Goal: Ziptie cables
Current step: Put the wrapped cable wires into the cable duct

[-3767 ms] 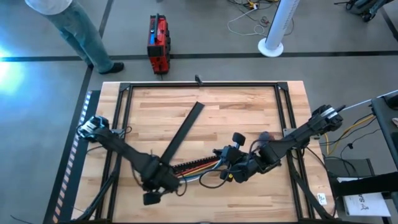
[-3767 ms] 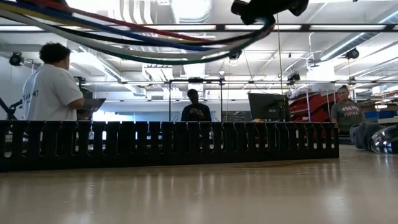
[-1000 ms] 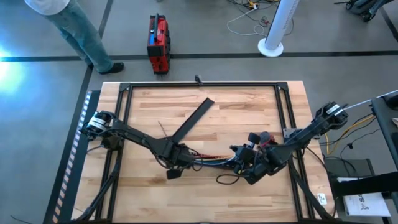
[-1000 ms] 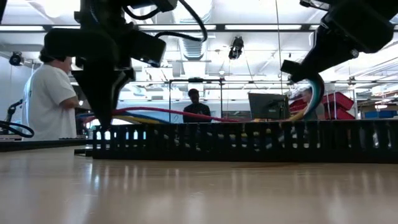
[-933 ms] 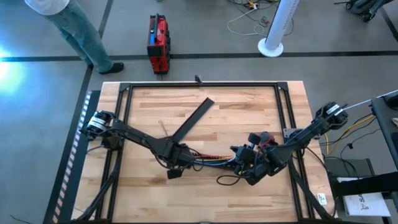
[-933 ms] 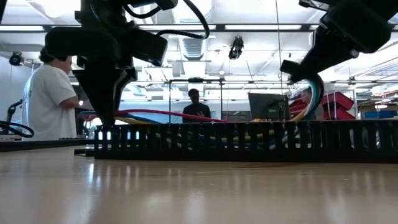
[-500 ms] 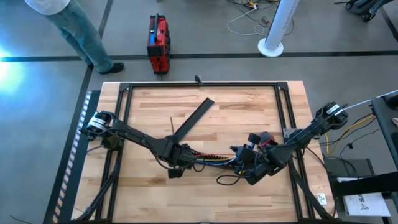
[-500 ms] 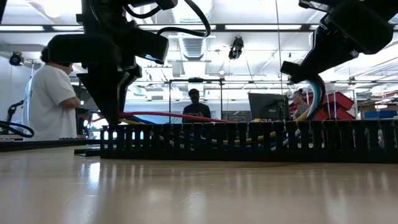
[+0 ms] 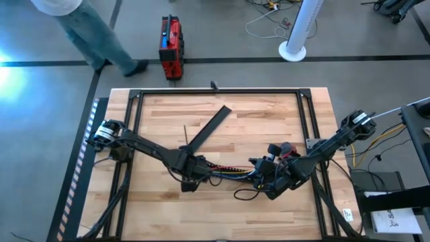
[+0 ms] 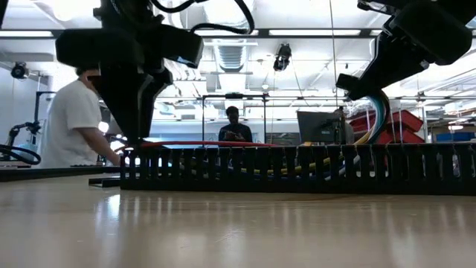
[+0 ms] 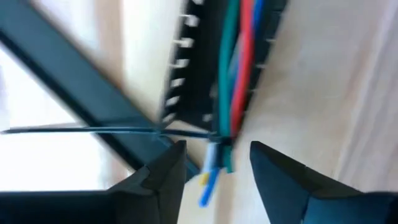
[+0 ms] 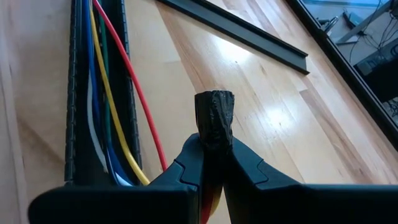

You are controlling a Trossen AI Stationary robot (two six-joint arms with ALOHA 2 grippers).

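Observation:
The cables (image 9: 228,174), red, yellow, blue, green and white, lie along a black slotted bar (image 10: 297,167) across the table's middle. My left gripper (image 11: 217,165) points down over their left end (image 11: 214,165), which sits between its open fingers, apart from both. A thin black ziptie (image 11: 93,130) circles the bundle there, and its tail (image 9: 185,131) sticks out toward the far side. My right gripper (image 12: 214,146) is shut on the bundle's other end, right of centre (image 9: 261,171). My right gripper pinches the black-taped end of the cables (image 12: 214,112) between its two fingers, and the taped stub sticks out past the fingertips. It comes slanting down from the table's right. The held end is lifted; the cables (image 10: 375,112) curve down from it into the slotted bar.
A second flat black bar (image 9: 211,124) lies slantwise toward the far edge, just beyond my left gripper. A black frame (image 9: 222,91) rims the wooden table. A red case (image 9: 170,47) stands on the floor beyond it, where a person (image 9: 94,33) walks. More people show in the room behind.
The cables' left end has sunk from above the slotted bar down level with its top. The ziptie's tail has swung from a lean to point at the far edge. My left gripper has moved across and down, and opened partway. My right gripper has moved across and down too.

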